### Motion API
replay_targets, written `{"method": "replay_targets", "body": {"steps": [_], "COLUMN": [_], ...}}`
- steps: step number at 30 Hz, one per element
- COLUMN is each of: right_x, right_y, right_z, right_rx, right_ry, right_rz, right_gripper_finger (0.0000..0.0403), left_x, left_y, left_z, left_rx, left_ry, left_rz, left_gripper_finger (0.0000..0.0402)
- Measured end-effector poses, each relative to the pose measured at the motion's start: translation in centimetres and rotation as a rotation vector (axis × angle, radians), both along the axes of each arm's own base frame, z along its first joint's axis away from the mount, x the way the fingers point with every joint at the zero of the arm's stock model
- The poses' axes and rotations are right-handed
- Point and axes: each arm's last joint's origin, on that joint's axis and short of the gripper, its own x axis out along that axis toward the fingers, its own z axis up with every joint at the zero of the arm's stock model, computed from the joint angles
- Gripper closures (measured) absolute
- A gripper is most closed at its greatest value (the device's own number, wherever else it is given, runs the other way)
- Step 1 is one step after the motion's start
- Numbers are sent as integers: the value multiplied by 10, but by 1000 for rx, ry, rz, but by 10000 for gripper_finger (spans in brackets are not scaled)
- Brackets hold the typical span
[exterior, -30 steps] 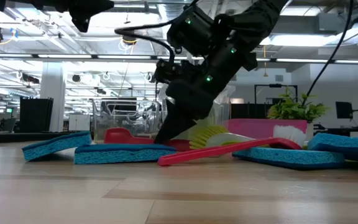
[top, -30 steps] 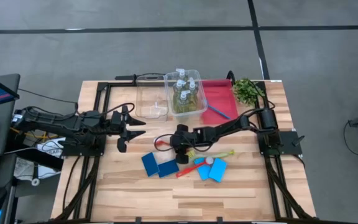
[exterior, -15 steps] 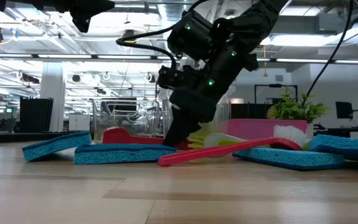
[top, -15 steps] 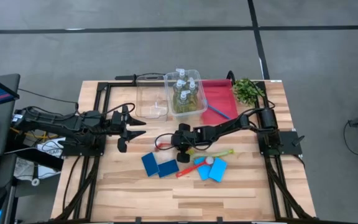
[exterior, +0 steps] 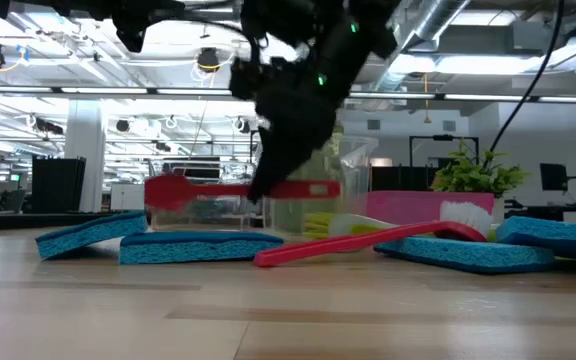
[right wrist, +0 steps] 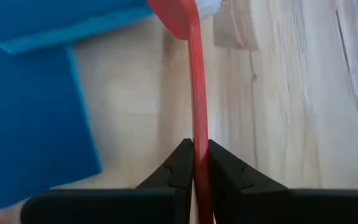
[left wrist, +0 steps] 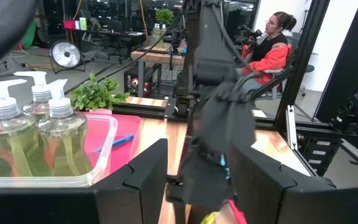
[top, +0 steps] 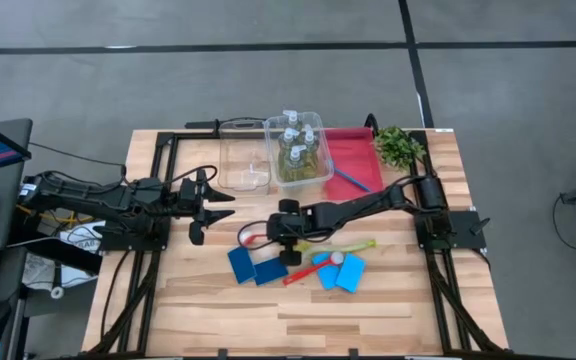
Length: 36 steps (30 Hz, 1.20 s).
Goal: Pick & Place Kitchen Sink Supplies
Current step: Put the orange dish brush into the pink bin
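Pale wood table [top: 368, 300], matt w/ visible grain.
Red brush [right wrist: 197, 106]: smooth glossy plastic. Blue sponges [exterior: 193, 246]: rough, porous foam. Bin [top: 313, 172]: clear shiny plastic.

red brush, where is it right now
The red brush is off the table, level in the shut right gripper, near the table's middle in the high view, above the blue sponges and in front of the bottle bin.

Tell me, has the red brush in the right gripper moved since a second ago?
Yes. The red brush, clamped in the right gripper, has risen off the table; it now hangs level above the blue sponge.
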Motion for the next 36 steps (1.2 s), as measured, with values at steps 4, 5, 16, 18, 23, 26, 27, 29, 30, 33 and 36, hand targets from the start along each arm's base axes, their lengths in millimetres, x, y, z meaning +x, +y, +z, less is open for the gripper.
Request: {"method": "replay_targets", "body": {"steps": [4, 5, 16, 18, 23, 26, 27, 29, 30, 33, 36], "right_x": [-1, -3, -72, -89, -136, -164, -173, -189, -196, -215, -228], "right_y": [11, 13, 24, 24, 17, 9, 6, 0, -4, -15, -27], "right_z": [22, 28, 111, 118, 128, 126, 124, 120, 117, 109, 98], "right_rx": [-13, -19, -168, -203, -254, -280, -288, -299, -303, -318, -346], "right_ry": [-24, -36, -186, -204, -280, -325, -343, -374, -391, -438, -457], "right_rz": [16, 16, -129, -180, -339, -440, -477, -547, -585, -704, -802], "right_gripper_finger": [392, 393, 389, 393, 377, 372, 375, 385, 390, 393, 380], "left_x": [0, 0, 0, 0, 0, 0, 0, 0, 0, 0, 0], "left_y": [0, 0, 0, 0, 0, 0, 0, 0, 0, 0, 0], "left_z": [0, 0, 0, 0, 0, 0, 0, 0, 0, 0, 0], "left_rx": [0, 0, 0, 0, 0, 0, 0, 0, 0, 0, 0], "left_ry": [0, 0, 1, 1, 1, 1, 1, 1, 1, 0, 0], "left_rz": [0, 0, 0, 0, 0, 0, 0, 0, 0, 0, 0], "left_gripper_finger": [234, 234, 234, 234, 234, 234, 234, 234, 234, 234, 234]}}
